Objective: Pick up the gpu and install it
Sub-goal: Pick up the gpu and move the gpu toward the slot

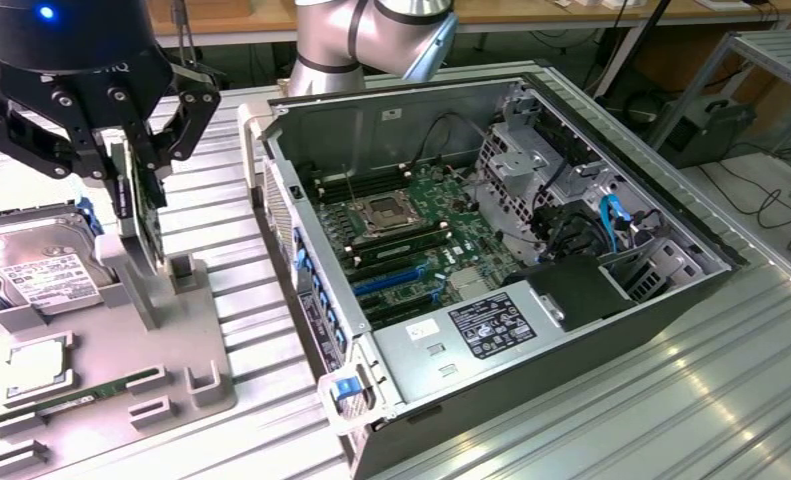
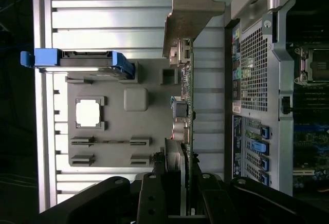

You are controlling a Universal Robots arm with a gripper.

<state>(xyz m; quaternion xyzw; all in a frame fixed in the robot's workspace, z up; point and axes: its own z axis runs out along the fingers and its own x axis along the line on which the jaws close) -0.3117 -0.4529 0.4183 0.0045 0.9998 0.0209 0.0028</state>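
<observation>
Here's the gripper (image 1: 135,172) up in the exterior view's left, black fingers (image 1: 171,140) straddling the gpu (image 1: 140,225), and the jaws are drawn in narrow, pinching that card from both faces. The card hangs edge-on and upright, a thin dark slab, its lower end right at the upright posts of the grey parts fixture (image 1: 168,320); whether it has cleared the slot there, I cannot tell. From the wrist view the same grip: the gripper (image 2: 182,185) closes around the fan end of the gpu (image 2: 188,106), green board edge running away from the camera, silver end bracket (image 2: 187,13) at the far end. On the fixture, the hard drive (image 1: 35,265) with its blue rails sits just beside the card on the exterior view's left, the CPU (image 1: 35,365) lies nearer the camera, and the RAM stick (image 1: 82,395) stands on edge in its holders beyond that. Over on the exterior view's right, well apart from the card, the computer case (image 1: 695,250) lies open on its side, motherboard (image 1: 422,240) exposed, blue expansion slots (image 1: 395,282) showing near the rear panel. The robot arm (image 1: 355,35) looms behind the case.
</observation>
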